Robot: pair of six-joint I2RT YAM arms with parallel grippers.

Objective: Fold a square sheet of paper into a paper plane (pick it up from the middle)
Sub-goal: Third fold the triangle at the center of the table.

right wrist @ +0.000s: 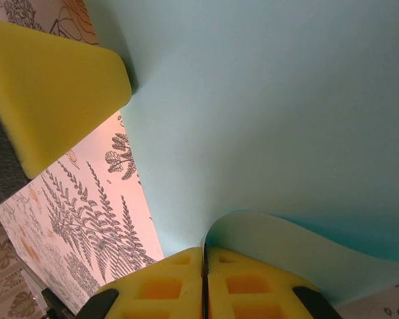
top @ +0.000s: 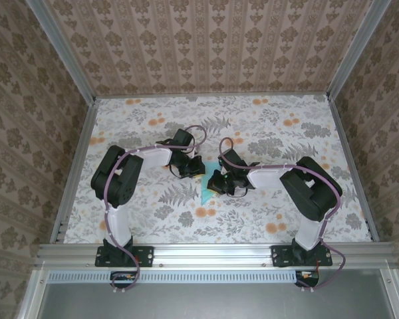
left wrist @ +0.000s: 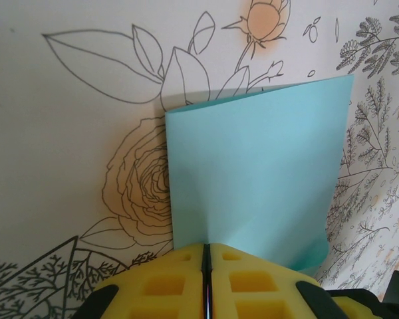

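Top external view showed the black left arm (top: 116,176) and black right arm (top: 312,187) bent inward, elbows out, wrists meeting over the middle of the floral-patterned desk (top: 153,119). A thin, light-teal square sheet of paper (top: 204,193) lay between them, at 5 o'clock from the left gripper (top: 188,166) and 8 o'clock from the right gripper (top: 221,183), equally near both. Left wrist view showed yellow pads (left wrist: 166,286) pressed together, pinching the sheet's near edge; the folded sheet ran toward 12 o'clock. Right wrist view showed pads likewise together, apparently nipping a curled edge.
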